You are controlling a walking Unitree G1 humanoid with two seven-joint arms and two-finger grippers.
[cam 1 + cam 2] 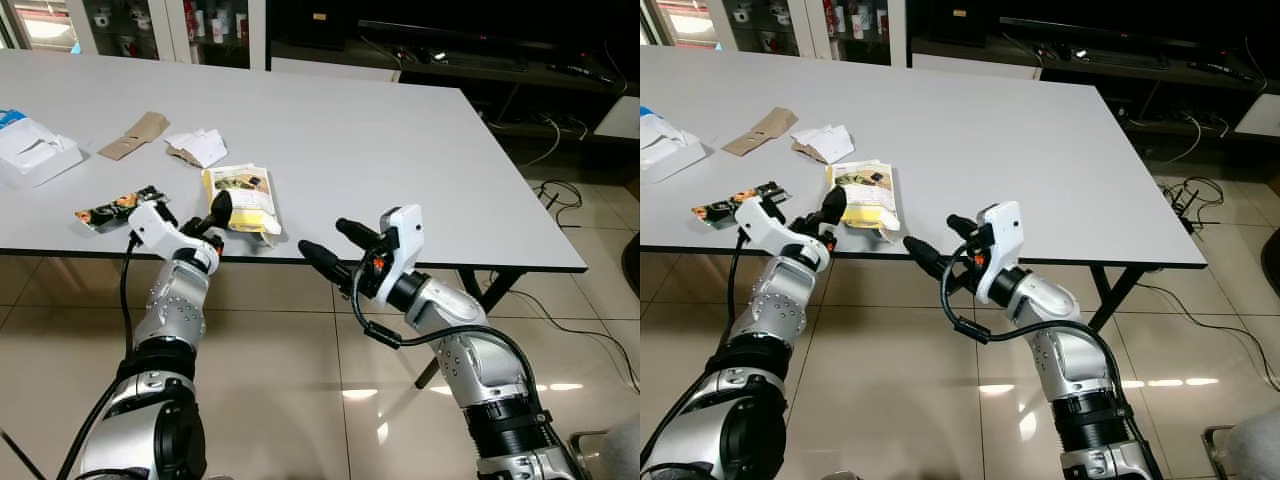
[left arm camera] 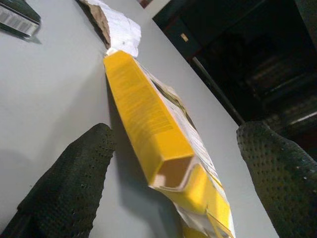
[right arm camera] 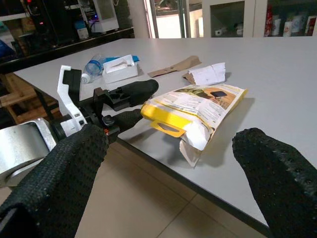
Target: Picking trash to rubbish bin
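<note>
A yellow snack packet (image 1: 243, 197) lies flat near the front edge of the grey table (image 1: 400, 150). My left gripper (image 1: 218, 220) is open at the packet's near left corner. In the left wrist view one finger (image 2: 74, 178) is above the table on one side of the packet (image 2: 163, 144) and the other finger (image 2: 277, 173) is on the far side, neither touching it. My right gripper (image 1: 325, 238) hangs open in the air just off the table's front edge, right of the packet (image 3: 198, 106), with nothing between its fingers.
More litter lies left of the packet: a dark wrapper (image 1: 120, 208), crumpled white paper (image 1: 203, 146), a brown cardboard strip (image 1: 135, 135) and a white box (image 1: 35, 152). A plastic bottle (image 3: 94, 67) lies beyond. Cables (image 1: 560, 190) trail on the tiled floor at the right.
</note>
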